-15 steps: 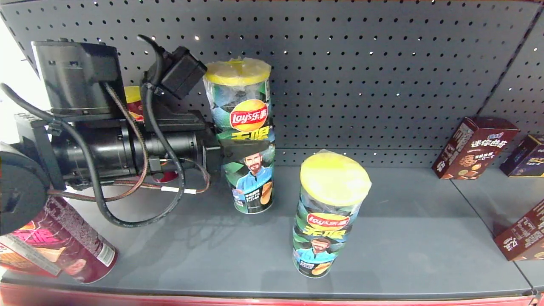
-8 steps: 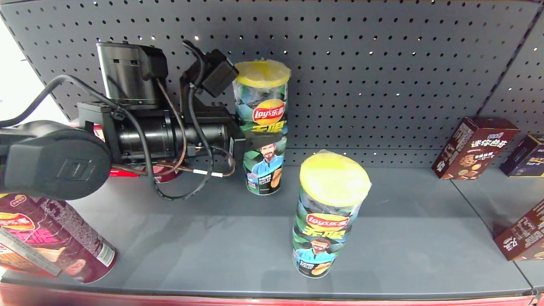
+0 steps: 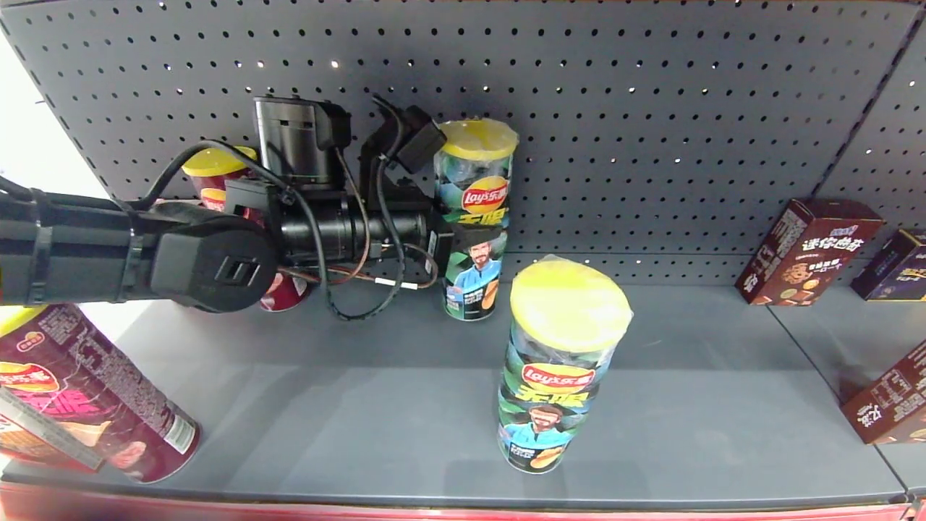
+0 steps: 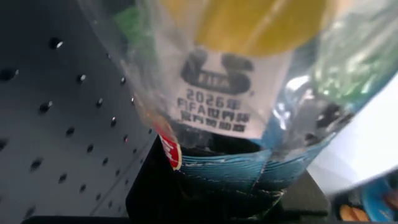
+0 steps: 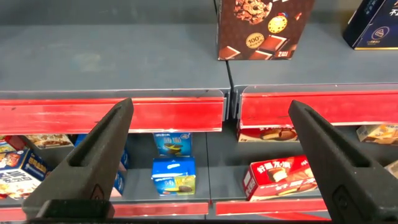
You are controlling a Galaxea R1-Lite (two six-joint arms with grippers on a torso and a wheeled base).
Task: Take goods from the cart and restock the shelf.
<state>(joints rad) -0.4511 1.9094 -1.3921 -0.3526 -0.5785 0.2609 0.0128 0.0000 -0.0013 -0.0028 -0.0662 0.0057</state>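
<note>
A green chips can (image 3: 474, 192) with a yellow lid stands upright at the back of the grey shelf (image 3: 687, 405), close to the pegboard. My left gripper (image 3: 474, 242) is shut on its middle, coming in from the left. Whether the can's base touches the shelf I cannot tell. In the left wrist view the same can (image 4: 249, 118) shows close up, wrapped in clear film. A second green can (image 3: 558, 362) stands in front, to the right, apart from it. My right gripper (image 5: 217, 168) is open with nothing between its fingers, facing the shelf's red front edge (image 5: 174, 115).
A maroon can (image 3: 213, 177) stands behind my left arm; another (image 3: 101, 405) leans at the front left corner. Brown snack boxes (image 3: 806, 250) stand at the right of the shelf. A brown box (image 5: 264, 28) sits above the red edge, small boxes (image 5: 174, 174) on the shelf below.
My left arm has carried the green can to the right and back toward the pegboard. The front can and the boxes have not moved.
</note>
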